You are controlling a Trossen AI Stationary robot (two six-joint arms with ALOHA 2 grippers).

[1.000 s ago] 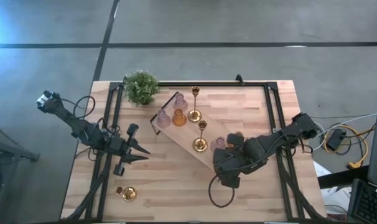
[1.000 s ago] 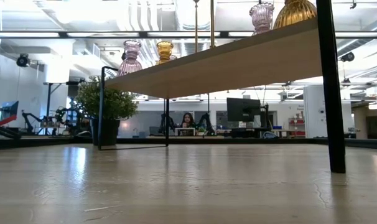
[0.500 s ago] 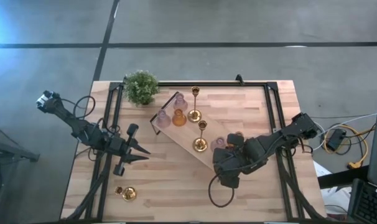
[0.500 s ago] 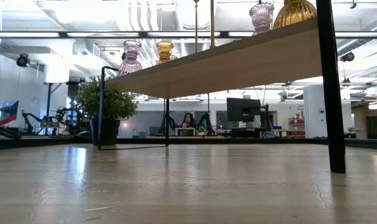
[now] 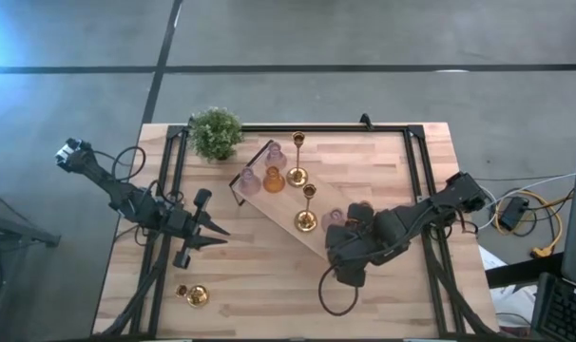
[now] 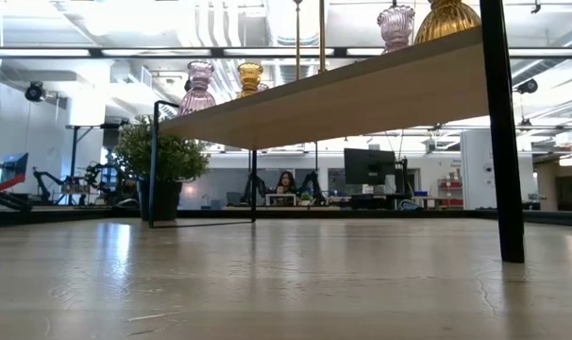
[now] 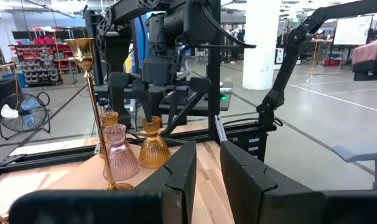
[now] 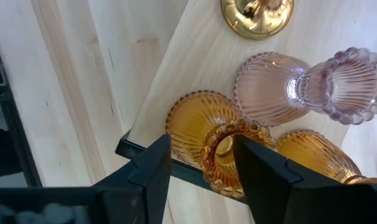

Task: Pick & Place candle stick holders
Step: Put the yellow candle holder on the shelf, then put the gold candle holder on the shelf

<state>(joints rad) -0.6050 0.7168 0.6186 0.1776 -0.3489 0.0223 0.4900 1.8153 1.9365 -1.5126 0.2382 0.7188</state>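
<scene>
A light-wood tray (image 5: 318, 237) lies slantwise mid-table. On it stand two gold holders (image 5: 297, 175) (image 5: 307, 220), pink glass ones (image 5: 249, 180) (image 5: 334, 220) and an amber one (image 5: 274, 179). My right gripper (image 5: 356, 222) hangs over the tray's near-right end. It is open, its fingers (image 8: 152, 168) on either side of an amber holder (image 8: 195, 121), beside a second amber one (image 8: 316, 155) and a pink one (image 8: 282, 87). Another gold holder (image 5: 193, 294) lies on the table near the left front corner. My left gripper (image 5: 214, 234) is open and empty, left of the tray. My right gripper comes from above, pointing down, with the amber holder's beaded top rim (image 8: 229, 154) between its open fingers. One finger (image 8: 263, 171) covers the rim's edge and I cannot tell whether it touches. The other stands apart. The holder stands upright on the tray.
A green potted plant (image 5: 215, 133) stands at the far left corner. The tray has black handles (image 5: 253, 161), and in the low view it shows raised on black legs (image 6: 501, 142). Black frame rails (image 5: 416, 171) run along the table's sides. Bare wood lies along the near edge (image 5: 269, 304).
</scene>
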